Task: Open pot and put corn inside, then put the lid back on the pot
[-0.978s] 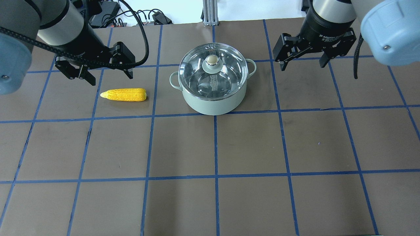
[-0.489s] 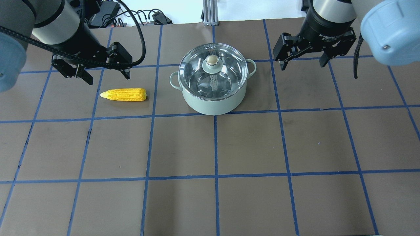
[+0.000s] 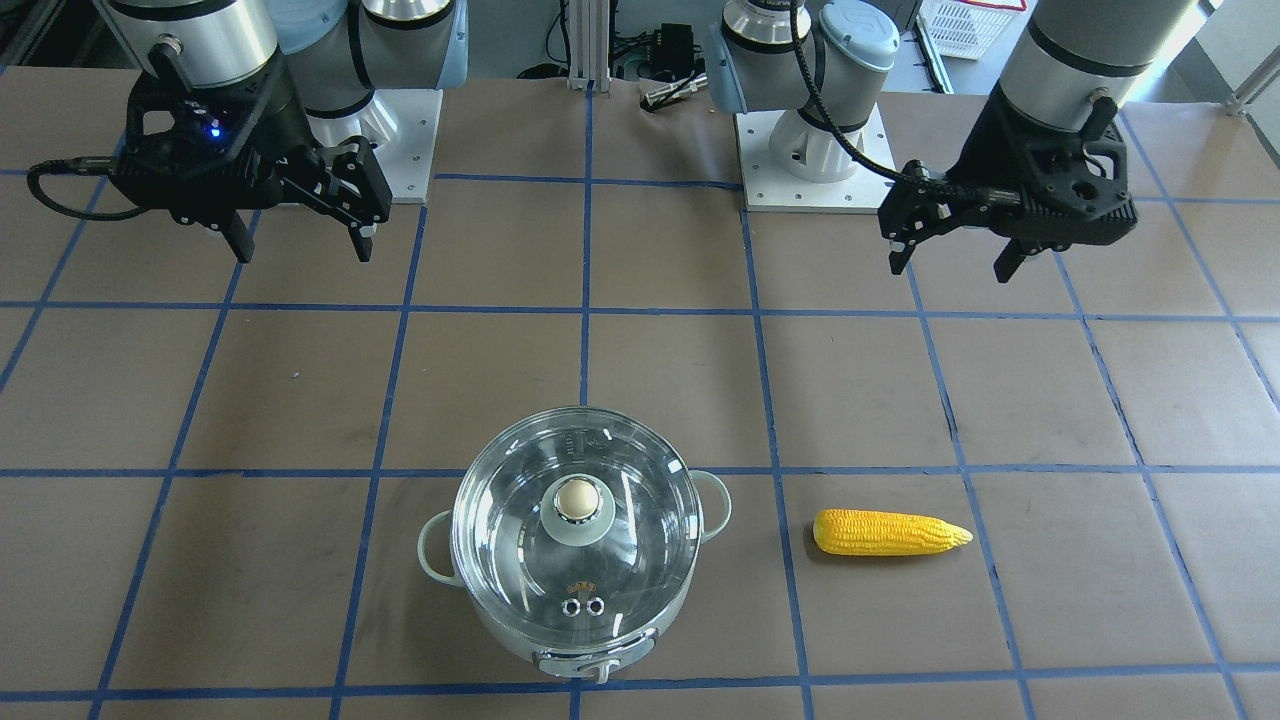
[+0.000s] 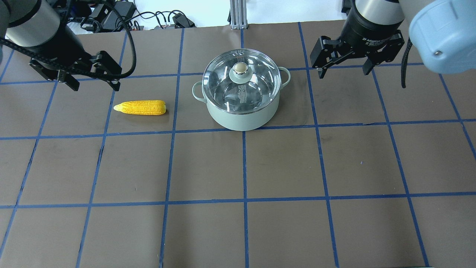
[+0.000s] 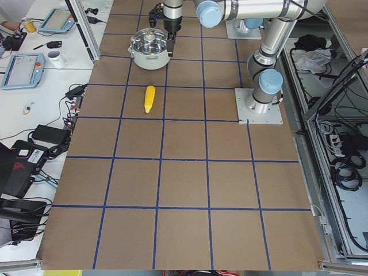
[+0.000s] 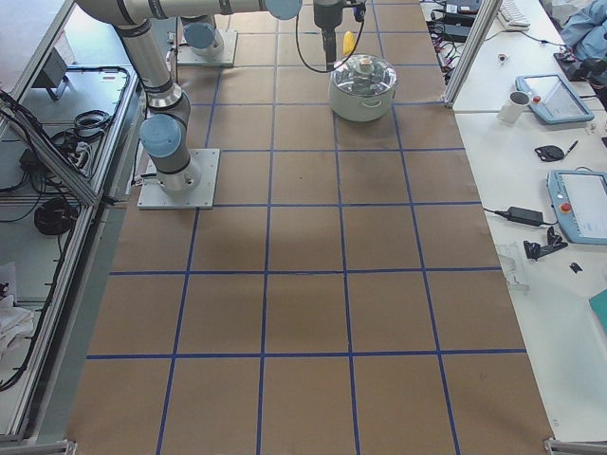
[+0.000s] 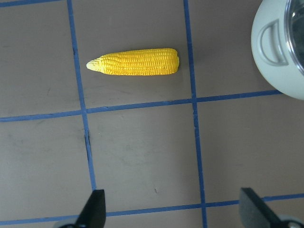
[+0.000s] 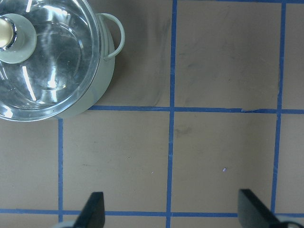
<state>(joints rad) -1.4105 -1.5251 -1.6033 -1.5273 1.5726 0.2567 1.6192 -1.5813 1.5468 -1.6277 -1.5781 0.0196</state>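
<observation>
The mint-green pot [image 4: 241,115] stands on the table with its clear glass lid [image 4: 223,80] on, beige knob [image 4: 240,67] up. It also shows in the front view [image 3: 575,640], lid [image 3: 510,520] on. The yellow corn [image 4: 140,107] lies flat left of the pot, pointed end away from it; it shows in the front view [image 3: 890,532] and the left wrist view [image 7: 134,62]. My left gripper [image 4: 93,83] is open and empty, raised behind the corn and to its left. My right gripper [image 4: 344,72] is open and empty, raised right of the pot.
The brown table [image 4: 282,163] carries a blue tape grid. Cables and a metal post [image 4: 236,15] sit at the far edge. The arm bases [image 3: 800,150] stand on plates at the robot's side. Tablets and a mug [image 5: 54,56] lie on side benches.
My left gripper has moved left and slightly back, away from the pot, staying open. The right gripper, pot, lid and corn have not moved.
</observation>
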